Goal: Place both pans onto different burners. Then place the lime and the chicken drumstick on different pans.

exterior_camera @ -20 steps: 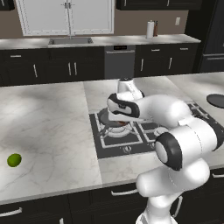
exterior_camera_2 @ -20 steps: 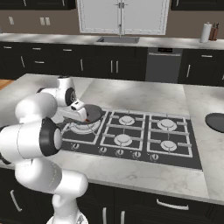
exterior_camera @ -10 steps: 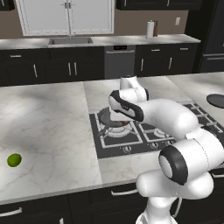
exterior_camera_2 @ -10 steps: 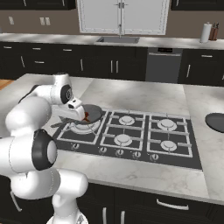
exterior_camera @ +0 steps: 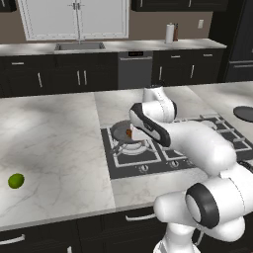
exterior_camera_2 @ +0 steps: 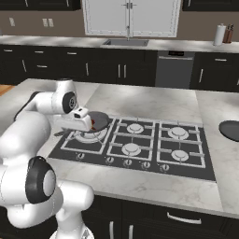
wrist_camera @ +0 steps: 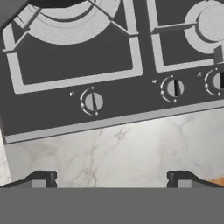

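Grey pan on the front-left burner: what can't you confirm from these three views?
- Grey pan, left base view: right side and contents hidden by the arm; just a sliver of orange-brown drumstick shows.
- Right base view: the hand covers the pan's left edge; handle not traceable.
- Dark pan, right base view: cut off by the right edge.
- Gripper, hand view: tips apart, nothing between; pan cut off by the top edge.
- Lime: too small for detail.

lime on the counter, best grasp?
Take the lime across its middle, coming straight down from above. It is small and round, so any pair of opposite sides suits the fingers, and it lies alone on the marble counter with free room all round it. The claw, over by the cooktop, is open.
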Robot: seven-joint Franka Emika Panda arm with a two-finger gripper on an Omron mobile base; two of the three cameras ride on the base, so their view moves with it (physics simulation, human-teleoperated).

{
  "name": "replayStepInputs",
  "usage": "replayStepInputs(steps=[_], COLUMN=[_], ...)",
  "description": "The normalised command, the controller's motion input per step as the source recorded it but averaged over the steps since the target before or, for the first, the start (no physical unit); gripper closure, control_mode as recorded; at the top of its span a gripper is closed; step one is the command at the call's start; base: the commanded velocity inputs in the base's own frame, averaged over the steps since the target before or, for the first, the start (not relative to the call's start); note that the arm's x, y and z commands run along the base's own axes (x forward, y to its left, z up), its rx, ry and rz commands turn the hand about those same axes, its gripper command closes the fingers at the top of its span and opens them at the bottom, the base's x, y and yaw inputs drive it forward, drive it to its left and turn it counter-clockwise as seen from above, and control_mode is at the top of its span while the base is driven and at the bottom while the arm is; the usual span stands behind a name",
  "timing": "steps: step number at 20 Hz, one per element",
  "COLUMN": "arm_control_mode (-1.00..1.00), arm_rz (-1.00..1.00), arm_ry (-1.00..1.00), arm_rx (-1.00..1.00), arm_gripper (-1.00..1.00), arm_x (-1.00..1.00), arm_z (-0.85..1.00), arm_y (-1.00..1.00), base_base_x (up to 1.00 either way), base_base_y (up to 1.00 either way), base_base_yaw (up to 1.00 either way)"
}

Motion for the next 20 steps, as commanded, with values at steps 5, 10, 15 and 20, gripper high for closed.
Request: replayStepInputs(steps=[5, 10, 15, 20], arm_control_mode=[-1.0, -1.0, -1.0, -1.0], arm_rz=[0.04, 0.03, 0.01, 0.0], arm_ry=[0.0, 0.0, 0.0, 0.0], arm_rx=[0.0, 0.0, 0.0, 0.0], arm_gripper=[-1.0, -1.0, -1.0, -1.0], arm_x=[-0.37, -0.28, -0.13, -0.17], arm_z=[0.0, 0.03, 0.05, 0.0], arm_y=[-0.11, -0.16, -0.04, -0.03], base_base_x=[0.0, 0.0, 0.0, 0.0], base_base_y=[0.0, 0.0, 0.0, 0.0], base_base_yaw=[0.0, 0.0, 0.0, 0.0])
